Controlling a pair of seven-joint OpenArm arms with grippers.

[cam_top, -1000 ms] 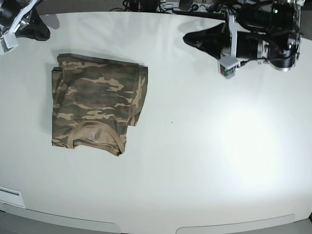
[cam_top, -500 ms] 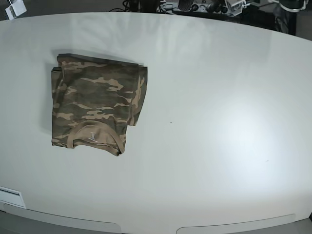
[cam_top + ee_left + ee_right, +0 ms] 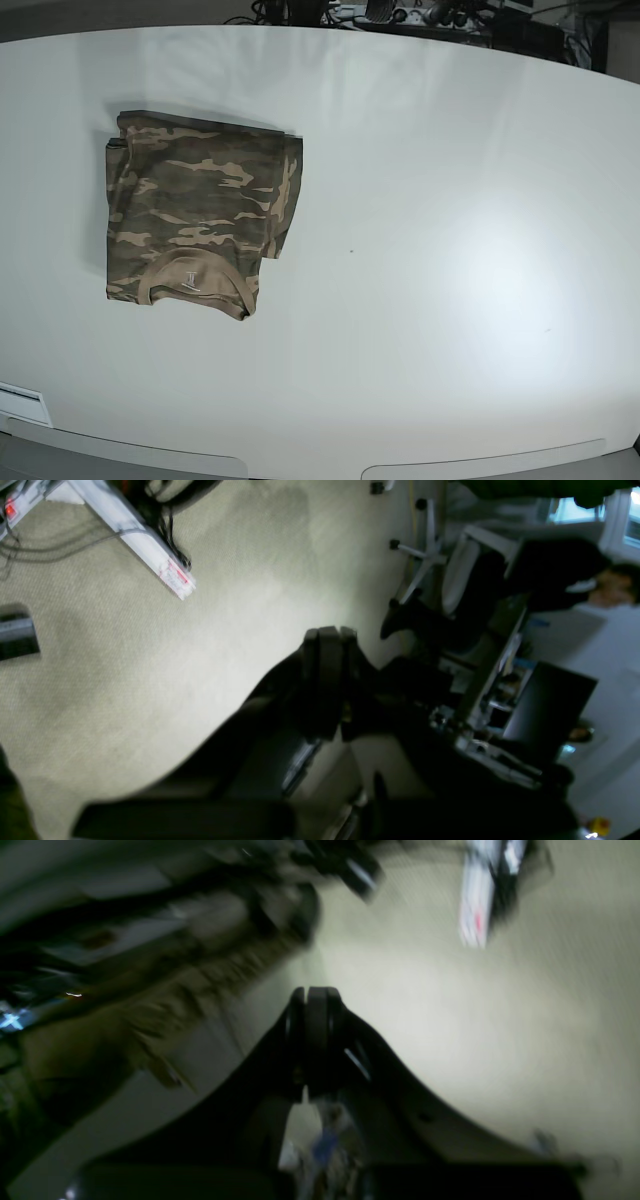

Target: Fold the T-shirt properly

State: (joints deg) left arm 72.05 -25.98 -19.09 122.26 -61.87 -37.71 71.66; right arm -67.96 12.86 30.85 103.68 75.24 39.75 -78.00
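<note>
No legible text, brand, no. or sign in any view. T-shirt [image 3: 195,215]: small pale mark inside collar, too small to read. White strip on floor [image 3: 150,550], left wrist view: red patches, blurred, unreadable. Right wrist view too blurred for any lettering.

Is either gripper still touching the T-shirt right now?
Apart. The base view shows the folded T-shirt lying alone on the table, no arm near it. Each wrist view shows its gripper, left and right, shut over floor.

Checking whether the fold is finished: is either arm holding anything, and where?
Nothing held. Both jaws are shut, empty; the folded camouflage cloth T-shirt lies alone on the white table.
</note>
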